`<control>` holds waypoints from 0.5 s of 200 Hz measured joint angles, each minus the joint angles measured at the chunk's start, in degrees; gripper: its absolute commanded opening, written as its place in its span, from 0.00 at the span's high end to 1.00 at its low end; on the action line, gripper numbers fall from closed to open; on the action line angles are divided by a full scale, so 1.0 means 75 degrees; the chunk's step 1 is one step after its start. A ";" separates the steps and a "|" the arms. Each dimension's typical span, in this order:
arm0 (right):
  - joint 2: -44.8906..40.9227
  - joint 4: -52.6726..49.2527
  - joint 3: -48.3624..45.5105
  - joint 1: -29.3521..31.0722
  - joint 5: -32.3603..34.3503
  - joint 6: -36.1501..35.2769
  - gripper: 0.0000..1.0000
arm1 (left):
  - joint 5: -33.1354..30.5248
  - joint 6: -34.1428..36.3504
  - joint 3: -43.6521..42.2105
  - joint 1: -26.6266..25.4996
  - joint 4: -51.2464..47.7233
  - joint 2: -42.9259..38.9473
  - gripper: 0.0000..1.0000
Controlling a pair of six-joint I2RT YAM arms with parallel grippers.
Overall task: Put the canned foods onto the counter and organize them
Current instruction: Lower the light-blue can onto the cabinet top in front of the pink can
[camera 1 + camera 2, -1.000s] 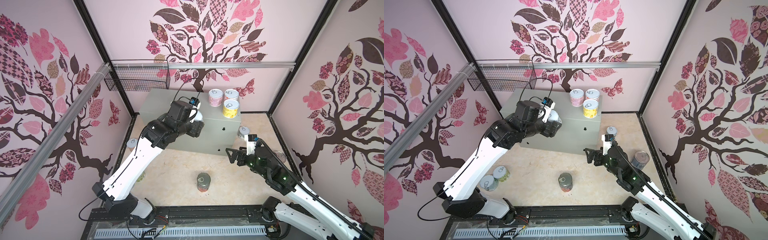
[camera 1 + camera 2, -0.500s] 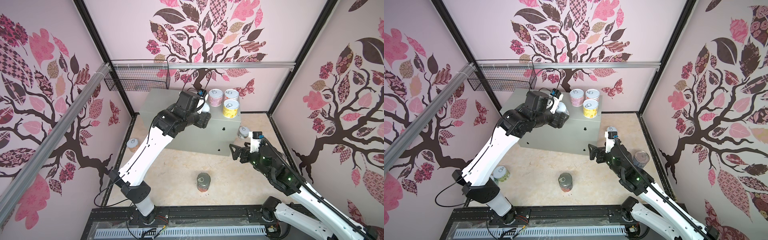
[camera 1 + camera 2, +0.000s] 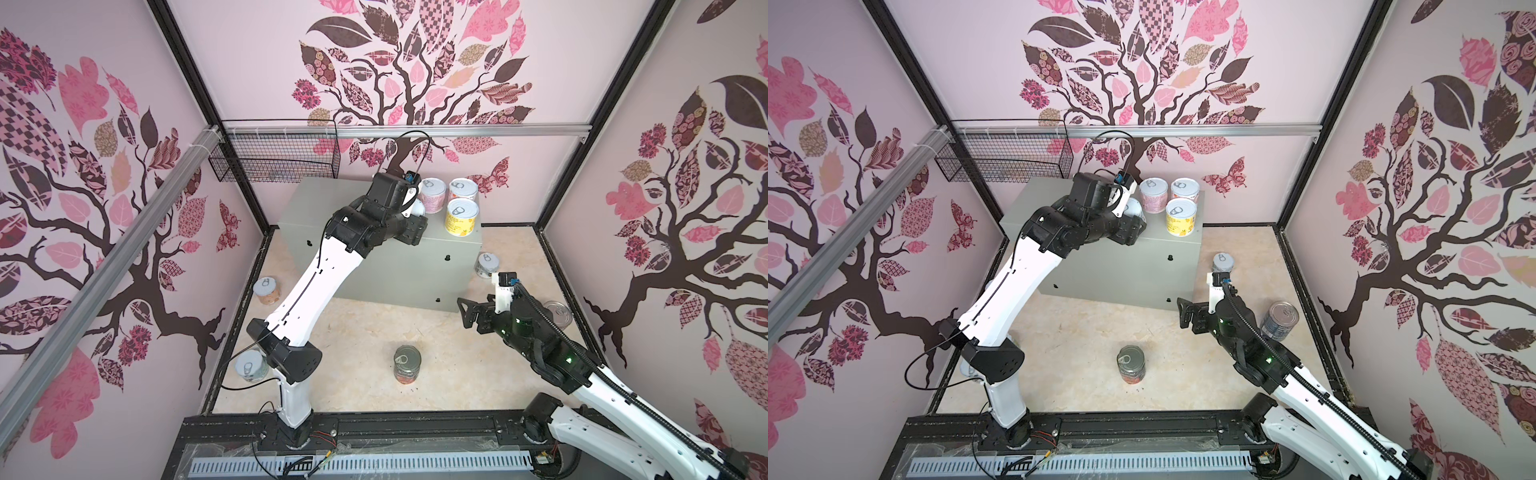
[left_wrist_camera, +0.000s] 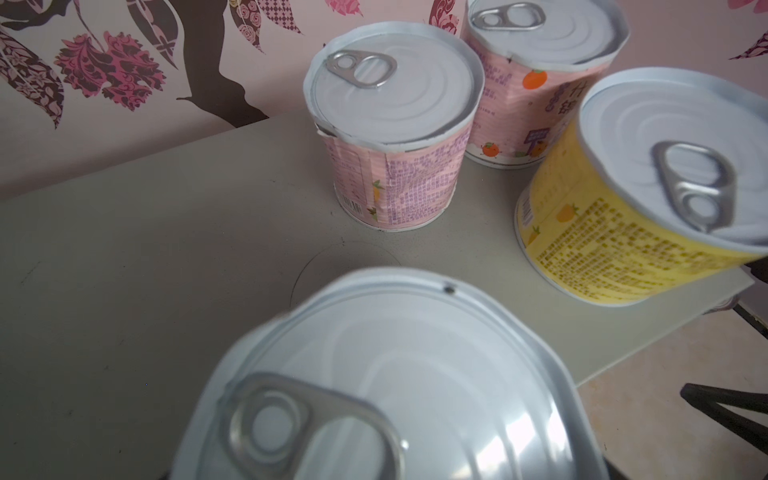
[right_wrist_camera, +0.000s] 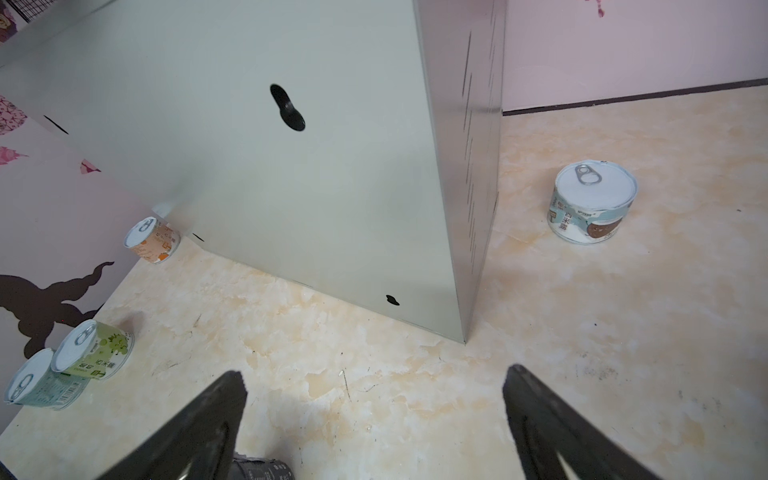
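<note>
Left gripper (image 3: pixel 1136 216) clamps a white-lidded can (image 4: pixel 399 386) over the counter (image 3: pixel 299 216) top, just beside the pink cans (image 3: pixel 434 195) and yellow can (image 3: pixel 461 214) at its back right corner. Left arm stretched up and forward over the counter. Right gripper (image 3: pixel 467 312) fully spread, empty, low near the counter's front right corner. Since earlier: left gripper moved right toward the group; right arm barely shifted.

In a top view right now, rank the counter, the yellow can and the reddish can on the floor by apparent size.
1. The counter, by far the largest.
2. and 3. The yellow can and the reddish can look close in size; the yellow one stands higher, nearer the camera, so I won't rank them.
</note>
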 measured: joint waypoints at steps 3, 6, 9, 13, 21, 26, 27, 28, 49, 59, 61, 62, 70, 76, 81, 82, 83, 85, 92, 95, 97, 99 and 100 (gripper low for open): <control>0.0003 0.0006 0.0000 0.0000 0.0000 0.0003 0.00 | 0.0012 -0.0006 0.0017 0.0006 -0.0003 0.0017 0.48; 0.0003 0.0015 0.0000 0.0000 0.0000 0.0003 0.00 | 0.0017 -0.0006 0.0044 0.0015 0.0003 0.0035 0.48; 0.0003 0.0017 0.0000 0.0000 -0.0003 0.0003 0.00 | 0.0026 -0.0009 0.0070 0.0015 0.0003 0.0058 0.48; 0.0003 0.0026 0.0000 0.0000 -0.0009 0.0003 0.00 | 0.0032 -0.0009 0.0099 0.0020 0.0009 0.0082 0.48; 0.0003 0.0041 0.0000 0.0000 -0.0023 0.0003 0.00 | 0.0050 -0.0009 0.0172 0.0023 0.0015 0.0154 0.48; 0.0009 0.0052 0.0000 0.0000 -0.0023 0.0003 0.00 | 0.0064 -0.0012 0.0219 0.0023 0.0026 0.0192 0.47; 0.0012 0.0055 0.0000 0.0000 -0.0023 0.0003 0.00 | 0.0070 -0.0012 0.0224 0.0023 0.0029 0.0195 0.47; 0.0012 0.0058 0.0000 0.0000 -0.0023 0.0003 0.00 | 0.0076 -0.0012 0.0239 0.0023 0.0029 0.0204 0.47; 0.0038 0.0085 0.0000 0.0000 -0.0032 0.0003 0.00 | 0.0143 -0.0012 0.0414 0.0020 0.0035 0.0350 0.43; 0.0050 0.0108 0.0000 0.0000 -0.0035 0.0000 0.00 | 0.0154 -0.0012 0.0460 0.0023 0.0029 0.0385 0.39; 0.0052 0.0114 0.0000 0.0000 -0.0038 0.0000 0.00 | 0.0163 -0.0012 0.0466 0.0023 0.0029 0.0393 0.38; 0.0052 0.0117 0.0000 0.0000 -0.0041 0.0000 0.00 | 0.0163 -0.0012 0.0469 0.0023 0.0029 0.0393 0.38; 0.0058 0.0131 0.0000 0.0000 -0.0047 0.0000 0.00 | 0.0175 -0.0012 0.0504 0.0023 0.0020 0.0411 0.34; 0.0058 0.0137 0.0000 0.0000 -0.0050 0.0000 0.00 | 0.0187 -0.0009 0.0519 0.0023 0.0017 0.0423 0.31; 0.0058 0.0143 0.0000 0.0000 -0.0050 0.0000 0.00 | 0.0201 -0.0009 0.0530 0.0023 0.0015 0.0434 0.29; 0.0058 0.0143 0.0000 0.0000 -0.0050 0.0000 0.00 | 0.0198 -0.0006 0.0533 0.0023 0.0015 0.0434 0.29; 0.0058 0.0146 0.0000 0.0000 -0.0050 0.0000 0.00 | 0.0204 -0.0006 0.0536 0.0023 0.0015 0.0434 0.29; 0.0058 0.0146 0.0000 0.0000 -0.0052 0.0000 0.00 | 0.0207 -0.0006 0.0539 0.0023 0.0015 0.0437 0.28; 0.0058 0.0157 0.0000 0.0000 -0.0052 0.0000 0.00 | 0.0230 0.0000 0.0545 0.0020 0.0015 0.0443 0.26; 0.0058 0.0160 0.0000 0.0000 -0.0052 0.0000 0.00 | 0.0230 0.0000 0.0545 0.0023 0.0015 0.0443 0.25; 0.0058 0.0163 0.0000 0.0000 -0.0052 0.0000 0.00 | 0.0233 0.0000 0.0545 0.0020 0.0015 0.0443 0.25; 0.0058 0.0166 0.0000 0.0000 -0.0052 0.0000 0.00 | 0.0233 0.0003 0.0545 0.0020 0.0015 0.0443 0.24; 0.0058 0.0166 0.0000 0.0000 -0.0052 0.0000 0.00 | 0.0236 0.0003 0.0545 0.0023 0.0015 0.0443 0.24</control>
